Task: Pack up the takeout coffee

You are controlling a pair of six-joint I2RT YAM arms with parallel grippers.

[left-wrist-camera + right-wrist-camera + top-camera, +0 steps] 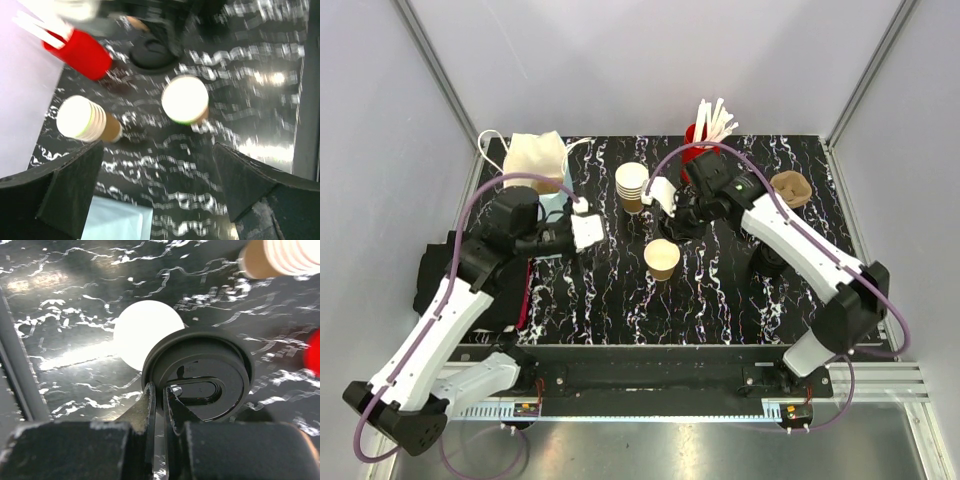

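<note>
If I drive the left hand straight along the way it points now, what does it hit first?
Most likely the bare tabletop, in the gap between the cup stack and the single open cup. The left hand is open, nothing between its fingers. Depth is unclear in this blurred view.

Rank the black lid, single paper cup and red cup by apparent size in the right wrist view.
1. black lid, nearest the camera
2. paper cup, partly behind it
3. red cup, cropped at the edge

The brown paper cup [662, 259] stands upright, open, white inside, just in front of the stack of cups [632, 187]. The round black lid [200, 382], its rim pinched in the right gripper [159, 395], seems raised right of that stack.
</note>
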